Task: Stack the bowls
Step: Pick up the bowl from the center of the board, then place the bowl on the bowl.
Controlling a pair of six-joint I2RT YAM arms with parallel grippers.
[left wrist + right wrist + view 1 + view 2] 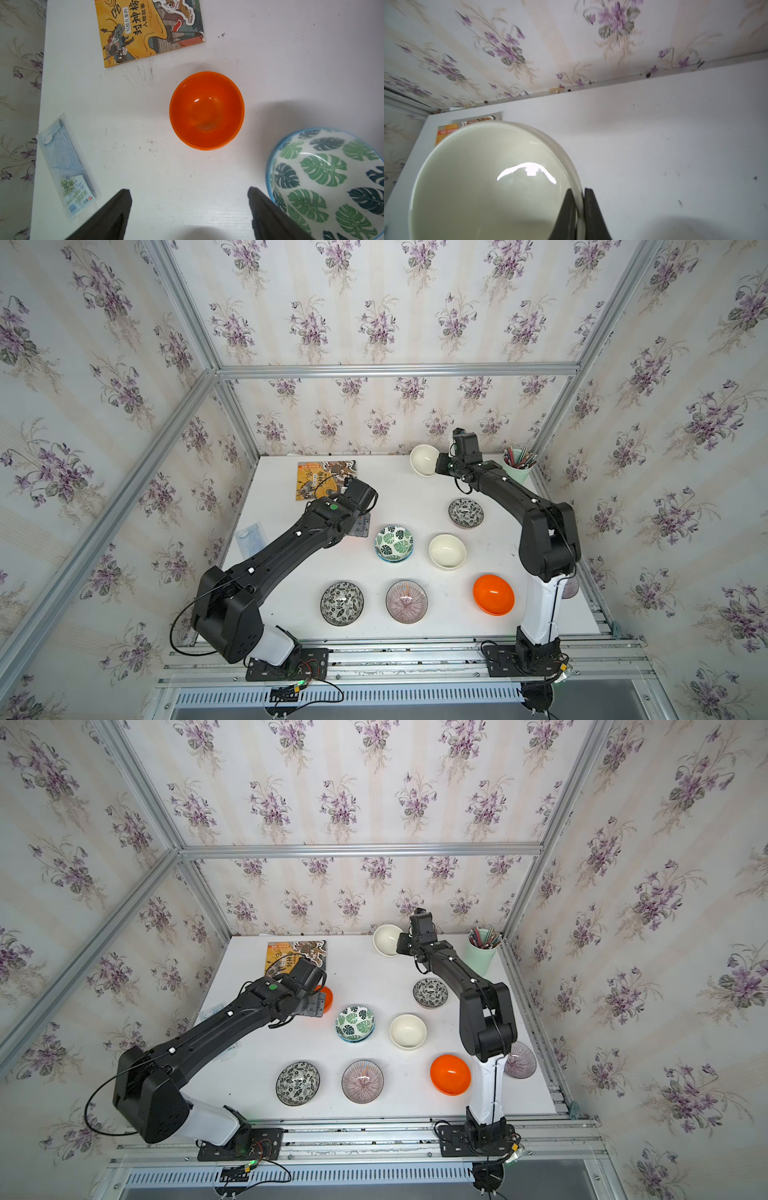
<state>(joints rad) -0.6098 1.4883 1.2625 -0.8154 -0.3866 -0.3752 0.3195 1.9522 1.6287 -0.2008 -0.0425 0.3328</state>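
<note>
My right gripper (580,192) is shut on the rim of a cream-white bowl (492,182), one finger inside and one outside. In both top views that bowl (424,460) (386,940) is tilted at the back of the table. My left gripper (189,193) is open over bare table, short of an orange bowl (206,110) and beside the green leaf bowl (326,178). On the table also sit a second cream-white bowl (447,551), two black-and-white floral bowls (466,513) (341,603), a purple striped bowl (406,600) and another orange bowl (493,594).
A picture book (324,477) lies at the back left and a clear plastic packet (249,537) at the left edge. A mint-green pencil cup (517,466) stands at the back right corner. Another purple striped bowl (519,1060) sits partly behind the right arm.
</note>
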